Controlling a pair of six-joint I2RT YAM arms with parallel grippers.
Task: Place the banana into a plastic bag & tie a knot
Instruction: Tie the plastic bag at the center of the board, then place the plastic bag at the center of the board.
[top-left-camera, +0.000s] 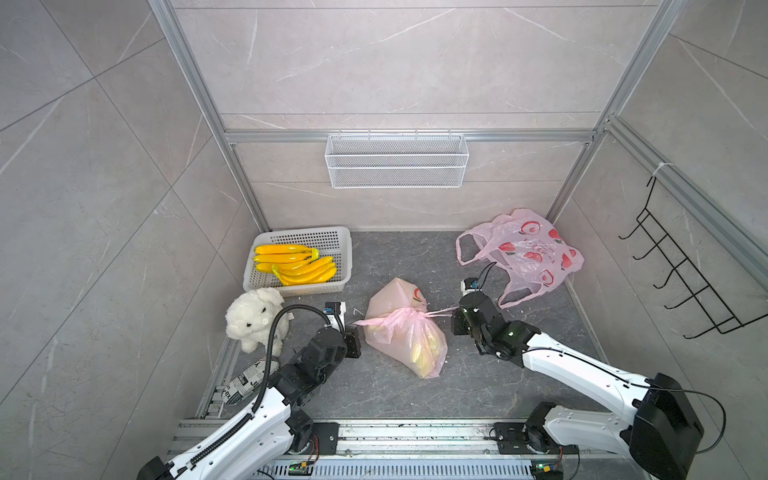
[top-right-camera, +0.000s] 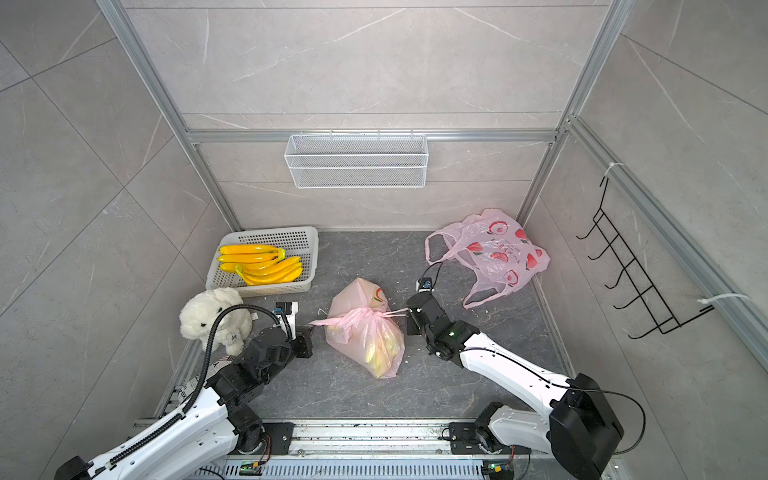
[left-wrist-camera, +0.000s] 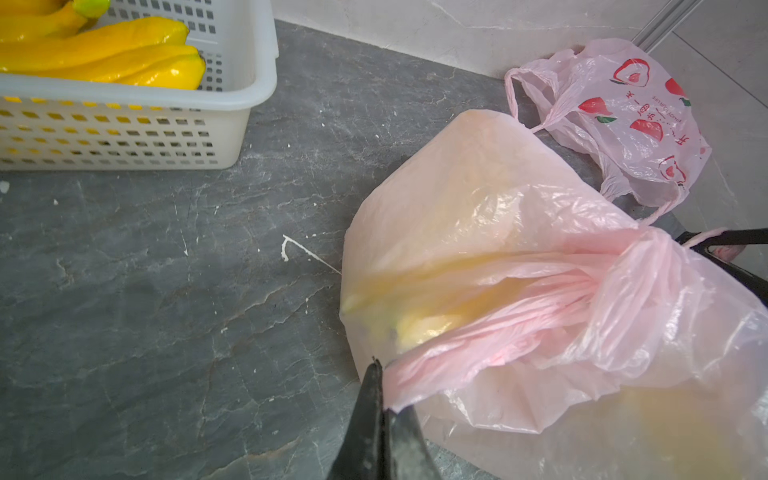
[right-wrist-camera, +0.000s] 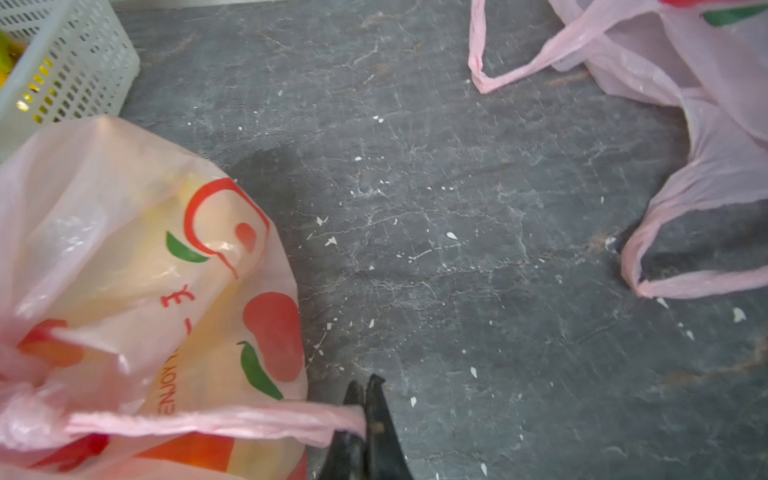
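**At mid-table: both claws clenched on the bag's handles**

On the dark table (top-left-camera: 415, 395), between your two arms, the pink bag (top-left-camera: 405, 336) sits upright; the banana (top-left-camera: 422, 353) is inside it, a pale yellow shape showing through the film. Your left gripper (top-left-camera: 355, 323) is clenched on the left handle (top-left-camera: 370, 322); in the left wrist view its jaws are pressed together, with that bunched pink strand pinched at their ends. Your right gripper (top-left-camera: 455, 311) is likewise clamped tight, on the right handle (top-left-camera: 438, 311); that handle runs as a thin, taut cord from the knot (top-left-camera: 415, 312) at the bag's neck. The two handles leave the knot in opposite directions, one toward each arm.

Away from the work, the white basket (top-left-camera: 340, 249) sits at the far left of the table with the other bananas (top-left-camera: 291, 262) in it; a second printed bag (top-left-camera: 528, 253) lies crumpled in the far right corner; a white plush toy (top-left-camera: 253, 316) stands just beside your left arm.
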